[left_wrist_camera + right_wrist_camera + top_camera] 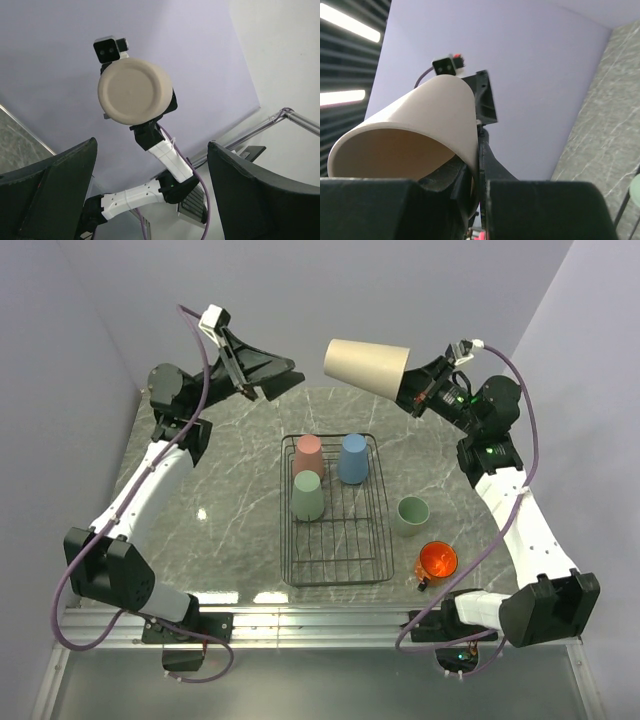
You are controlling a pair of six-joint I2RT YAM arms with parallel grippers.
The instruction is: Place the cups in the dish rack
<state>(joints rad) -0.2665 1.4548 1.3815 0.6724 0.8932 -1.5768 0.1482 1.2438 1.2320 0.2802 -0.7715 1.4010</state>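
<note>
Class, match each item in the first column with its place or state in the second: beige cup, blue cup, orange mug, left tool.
1 beige cup
2 blue cup
3 orange mug
4 left tool

A on the table, right of the dish rack
B upside down in the dish rack
C open, empty
D gripped by the right tool, off the table

Pairs: 1-D, 2-B, 3-A, 4-C
</note>
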